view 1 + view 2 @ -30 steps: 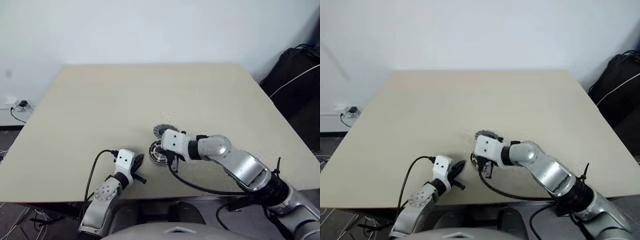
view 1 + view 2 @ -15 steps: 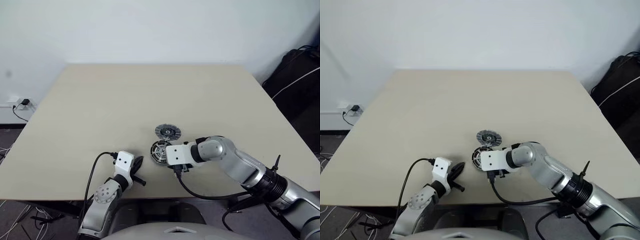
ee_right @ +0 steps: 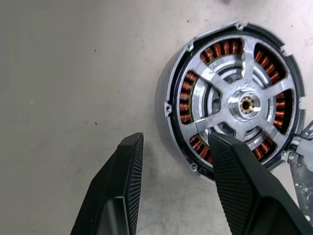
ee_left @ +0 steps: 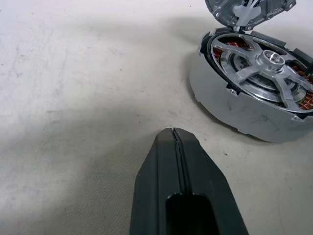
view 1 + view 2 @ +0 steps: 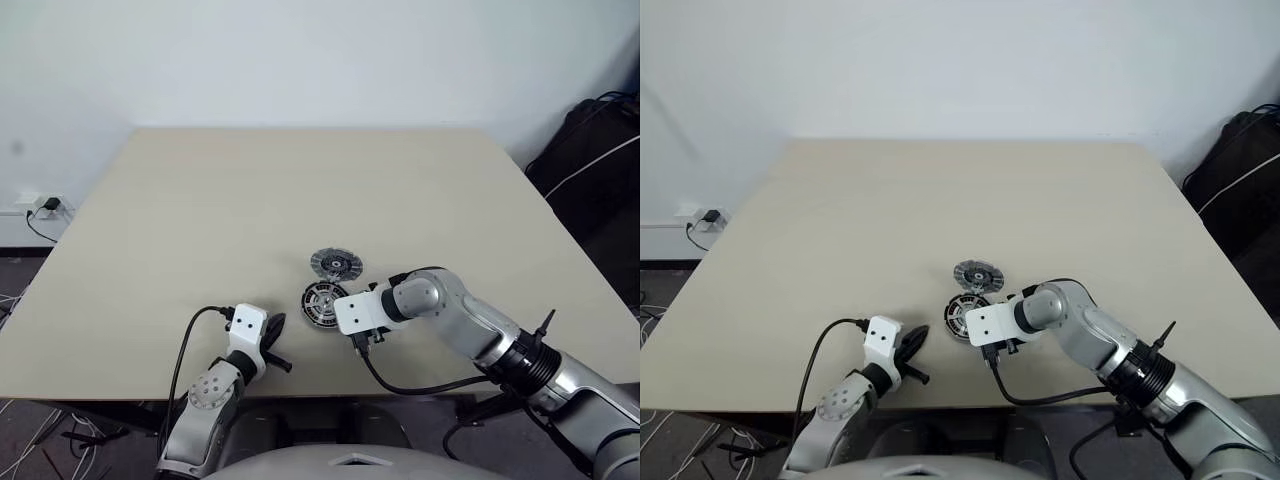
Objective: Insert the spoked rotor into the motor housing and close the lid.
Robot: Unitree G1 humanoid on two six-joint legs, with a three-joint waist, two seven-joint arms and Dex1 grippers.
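Note:
The motor housing (image 3: pixel 168 115) lies flat on the table. The spoked rotor (image 3: pixel 247 105) sits inside it, and copper windings show between its silver spokes. The lid (image 5: pixel 334 263) lies just beyond the housing, beside it. My right gripper (image 3: pixel 176 142) hangs open at the housing's near side, one finger (image 3: pixel 234 181) over its rim and the other (image 3: pixel 120 188) over bare table. It holds nothing. My left gripper (image 5: pixel 275 335) rests shut and empty on the table to the left of the housing (image 4: pixel 230 103), a short gap away.
The beige table (image 5: pixel 300 190) stretches wide beyond the parts. Its near edge runs just under both hands. A black cable (image 5: pixel 185 345) loops from the left wrist. Dark bags (image 5: pixel 600 150) stand off the table's right side.
My right hand has sunk and drawn back toward the near edge, rolling as it went, so the lid now shows whole. Its fingers now stand apart. The left arm has kept still.

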